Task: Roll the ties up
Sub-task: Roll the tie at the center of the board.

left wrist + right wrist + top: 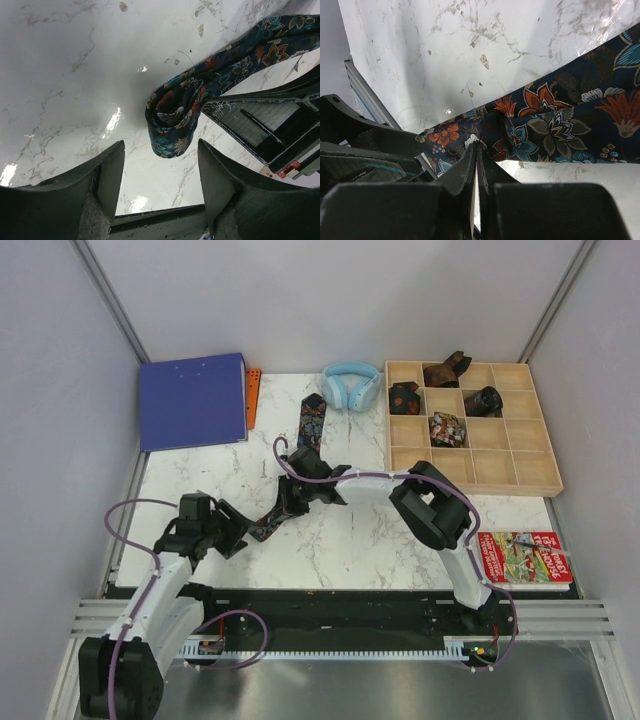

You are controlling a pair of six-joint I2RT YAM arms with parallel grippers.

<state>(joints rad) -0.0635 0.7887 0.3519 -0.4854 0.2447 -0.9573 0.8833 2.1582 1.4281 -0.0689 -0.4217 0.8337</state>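
A long dark navy fabric necktie with an orange and teal floral print (312,420) lies slantwise on the white marble worktop (350,530). It runs from near the middle of the far edge down toward the near left corner. Its near end is curled into a small loose roll (170,120) that rests on the marble.

The left gripper (161,150) is low over the near left part of the worktop. Its jaws stand apart, one dark finger (112,170) on each side of the gap. The rolled end lies just ahead of that gap, and neither finger touches it.

The right gripper (477,145) reaches across to the near end of the necktie, right beside the roll. Its jaws are closed together, and the fabric at the strip's near edge is bunched at their tips.

A pale wooden tray divided into square compartments (552,455) sits at the far right corner. Four bundled dark ties (447,428) lie in separate compartments toward its far left.

Light-blue over-ear headphones (350,385) rest at the far edge, between the tray and a blue ring binder (193,400) at the far left corner. A colourful picture book (525,558) lies at the near right edge.
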